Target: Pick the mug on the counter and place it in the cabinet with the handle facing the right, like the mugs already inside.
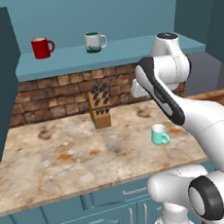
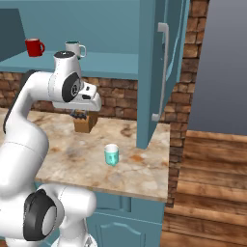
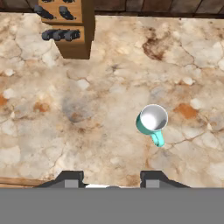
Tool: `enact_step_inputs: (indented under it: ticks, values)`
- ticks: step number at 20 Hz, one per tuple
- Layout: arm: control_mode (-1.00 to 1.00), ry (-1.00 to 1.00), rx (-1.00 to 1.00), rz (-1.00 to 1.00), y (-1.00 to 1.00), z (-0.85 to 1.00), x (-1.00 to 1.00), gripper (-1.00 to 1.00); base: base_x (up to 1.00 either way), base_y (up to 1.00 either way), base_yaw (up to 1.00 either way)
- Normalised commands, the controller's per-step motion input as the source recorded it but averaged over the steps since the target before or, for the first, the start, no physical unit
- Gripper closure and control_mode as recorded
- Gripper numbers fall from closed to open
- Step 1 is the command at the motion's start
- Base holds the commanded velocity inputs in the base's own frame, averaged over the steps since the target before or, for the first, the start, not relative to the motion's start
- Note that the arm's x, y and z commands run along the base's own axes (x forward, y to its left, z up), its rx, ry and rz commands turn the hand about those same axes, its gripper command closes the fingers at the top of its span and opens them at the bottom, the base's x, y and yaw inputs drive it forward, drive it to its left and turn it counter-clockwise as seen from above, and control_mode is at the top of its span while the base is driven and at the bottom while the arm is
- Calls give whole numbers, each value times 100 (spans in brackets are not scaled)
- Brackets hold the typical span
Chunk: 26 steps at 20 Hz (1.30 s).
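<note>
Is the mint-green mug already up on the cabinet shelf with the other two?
No, the mint-green mug stands on the counter, while the shelf holds the red mug and the grey mug.

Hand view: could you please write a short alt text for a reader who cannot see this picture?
Seen from above, a mint-green mug stands upright on the marbled beige counter, its handle pointing toward the bottom of the picture. A wooden knife block stands at the upper left. The gripper fingertips rise at the bottom edge, apart from the mug and holding nothing.
</note>
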Motion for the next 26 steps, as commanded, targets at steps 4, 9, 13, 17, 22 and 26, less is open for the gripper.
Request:
enact_step_inputs:
  ticks: [4, 9, 13, 17, 22, 26]
  values:
    - [-100, 0, 0, 0, 2, -2, -8, -100, 0, 0, 0]
    - [-100, 5, 8, -5, -20, -33, -25, -100, 0, 0, 0]
    - [-100, 0, 8, -2, -43, -28, -19, -100, 0, 0, 0]
    - [-100, -5, 0, 4, -38, -7, -18, -100, 0, 0, 0]
    - [-100, -3, 0, 5, -35, -10, -16, -100, 0, 0, 0]
    - [-100, -1, 3, 6, -37, -17, -4, -100, 0, 0, 0]
